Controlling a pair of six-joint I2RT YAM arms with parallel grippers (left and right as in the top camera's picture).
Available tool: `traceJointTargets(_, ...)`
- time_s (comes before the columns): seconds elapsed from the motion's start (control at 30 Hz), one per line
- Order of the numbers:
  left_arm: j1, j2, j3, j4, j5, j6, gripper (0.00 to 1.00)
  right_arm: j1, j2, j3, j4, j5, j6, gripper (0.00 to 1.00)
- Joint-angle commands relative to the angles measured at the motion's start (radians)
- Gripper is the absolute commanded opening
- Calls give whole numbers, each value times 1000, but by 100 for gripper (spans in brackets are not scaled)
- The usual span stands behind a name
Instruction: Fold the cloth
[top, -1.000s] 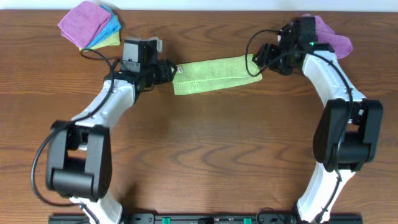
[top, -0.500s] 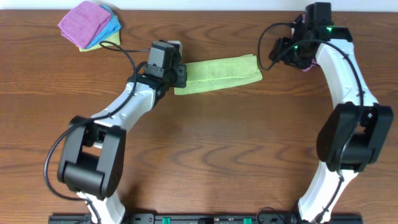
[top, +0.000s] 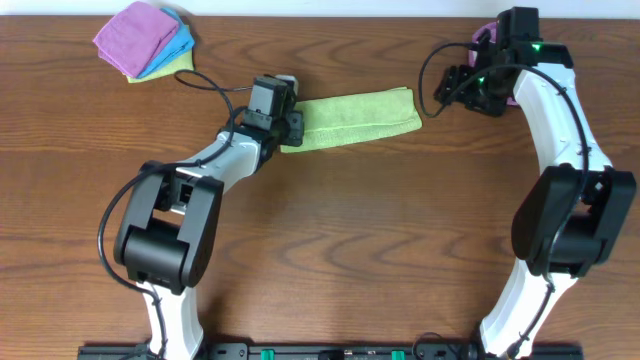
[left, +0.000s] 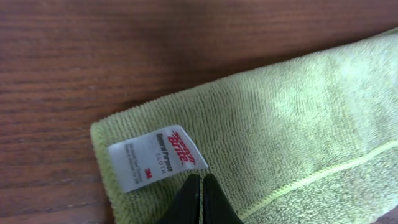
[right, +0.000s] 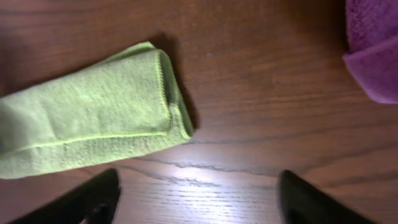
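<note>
The lime-green cloth (top: 355, 118) lies folded into a long narrow strip on the table, slanting up to the right. In the left wrist view (left: 280, 124) its white tag (left: 155, 165) shows near the left end. My left gripper (top: 290, 125) is over that left end, fingers (left: 202, 180) shut together with their tips just beside the tag. My right gripper (top: 455, 90) is open and empty, just right of the cloth's right end (right: 93, 118), its fingers (right: 199, 186) spread over bare wood.
A purple cloth (top: 485, 35) lies at the back right, partly behind my right arm, and shows in the right wrist view (right: 373, 56). A stack of purple (top: 135, 35), blue (top: 180, 42) and yellow-green cloths sits at the back left.
My right gripper has left the cloth's right end and moved back to the right. My left gripper has shifted right, onto the cloth's left end.
</note>
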Motion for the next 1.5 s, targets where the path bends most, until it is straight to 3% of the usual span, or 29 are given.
traceJointTargets(0.0,-7,25,16,3,-7,11,6,-4,13,16,6,-82,-53,90)
traceJointTargets(0.5,-12,75,16,-125,0,110,6,-19,42,-30,-11,-182,-112,93)
traceJointTargets(0.83,-13,75,16,-130,1,109,6,-90,58,-236,327,-517,-46,93)
traceJointTargets(1.27,-13,75,16,-136,2,108,6,-54,218,-236,517,-600,76,88)
traceJointTargets(1.47,-13,75,16,-136,2,109,6,-43,270,-236,516,-630,114,87)
